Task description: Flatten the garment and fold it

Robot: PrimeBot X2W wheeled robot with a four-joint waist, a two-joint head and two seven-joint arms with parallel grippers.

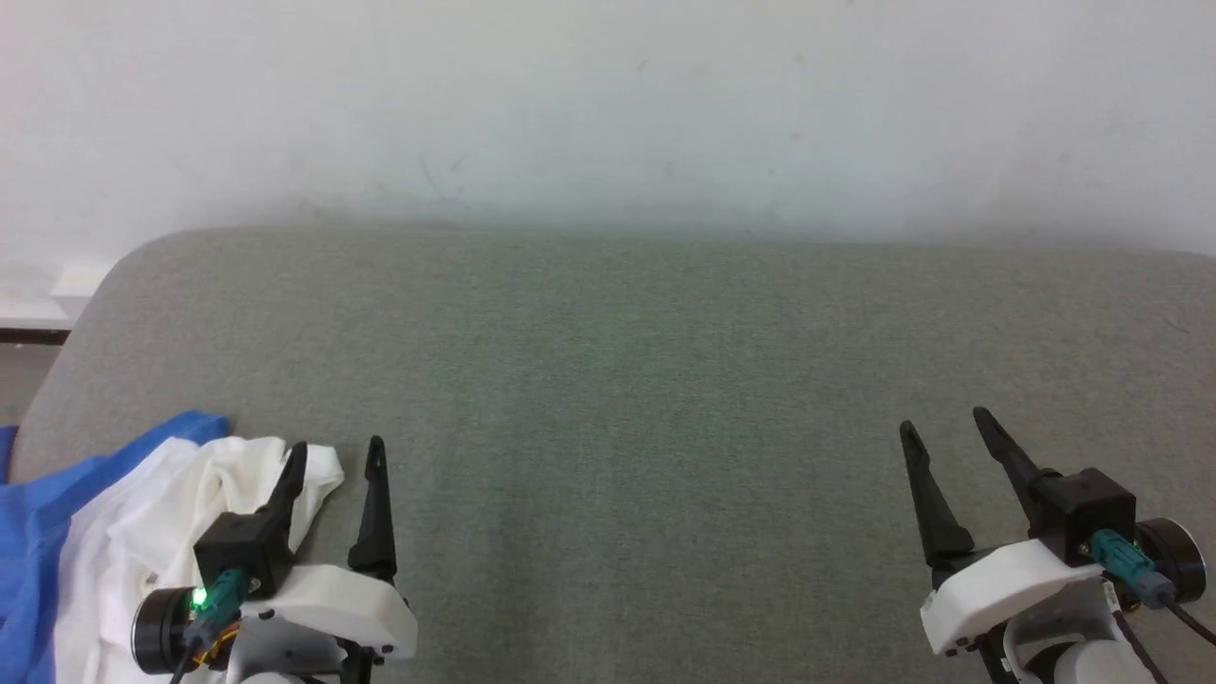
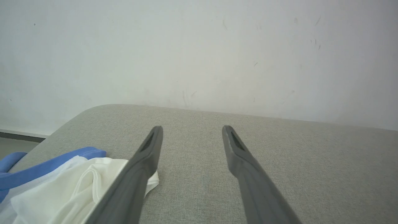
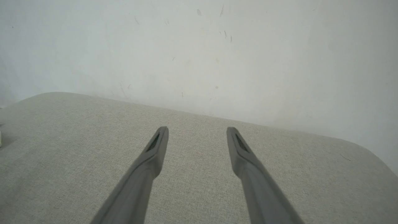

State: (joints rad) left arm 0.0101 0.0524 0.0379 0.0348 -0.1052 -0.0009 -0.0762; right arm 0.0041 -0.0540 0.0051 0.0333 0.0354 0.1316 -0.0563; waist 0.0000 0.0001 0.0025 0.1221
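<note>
Got the garment [image 1: 142, 513] bunched up on the near-left corner of the grey bench [image 1: 608, 380], white body crumpled, blue sleeve [image 1: 38, 532] trailing toward the left edge. Seeing the left jaws spread wide, gripping nothing, outer finger [image 2: 136, 174] crossing the heap's white edge, inner one over bare bench just beside it. Can't tell if touching. Same for the right jaws: wide open, empty, well apart from the cloth

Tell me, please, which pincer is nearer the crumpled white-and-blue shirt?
The left pincer: its finger overlaps the white-and-blue shirt, while the right pincer hangs over bare grey cushion.
</note>
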